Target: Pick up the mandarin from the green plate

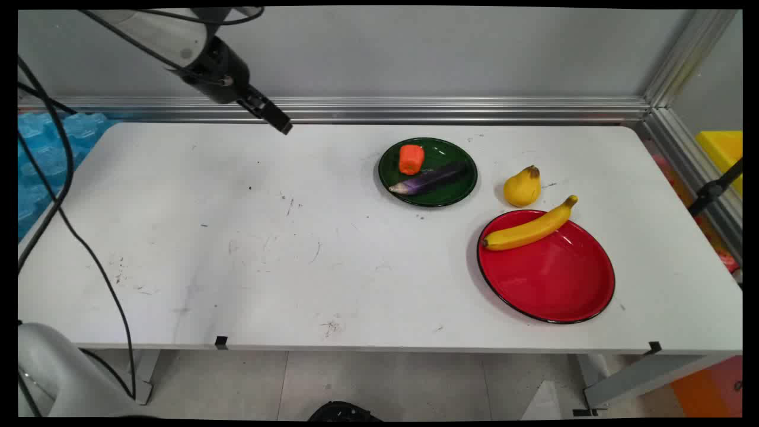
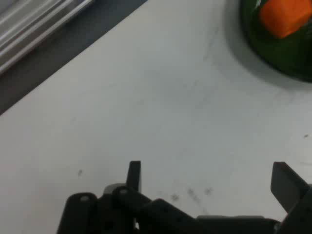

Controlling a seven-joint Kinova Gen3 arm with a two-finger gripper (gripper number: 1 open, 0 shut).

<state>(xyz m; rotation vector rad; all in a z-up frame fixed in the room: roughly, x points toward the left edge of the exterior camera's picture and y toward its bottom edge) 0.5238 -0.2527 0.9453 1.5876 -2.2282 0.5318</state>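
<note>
**A:** Where is the gripper [image 1: 278,120]?

**B:** It hangs above the far left part of the white worktop [image 1: 267,249], close to the metal rail [image 1: 415,110] along the wall, and it tilts down towards the right. In the hand view its two fingers [image 2: 287,183] stand wide apart with nothing but bare worktop between them, so it is open and holds nothing.

**A:** What is nearest to it?

**B:** The green plate [image 1: 456,187], though that lies well apart from it, to the right near the far edge. The hand view catches only the plate's edge at the top right corner, with the orange piece on it.

**A:** What lies on that plate?

**B:** An orange carrot-like piece [image 1: 411,159] on the far left part, and a purple eggplant [image 1: 428,179] lying slantwise across the middle, just beside the orange piece; I cannot tell whether they touch.

**A:** And further right?

**B:** A yellow pear [image 1: 522,187] stands on the worktop between the green plate and a red plate [image 1: 551,279]. The red plate is larger and sits nearer the front edge. A banana [image 1: 529,228] lies across its far rim, its stem end pointing past the rim close to the pear.

**A:** Anything else?

**B:** Black cables [image 1: 59,178] hang down at the left, over the worktop's left end.
</note>
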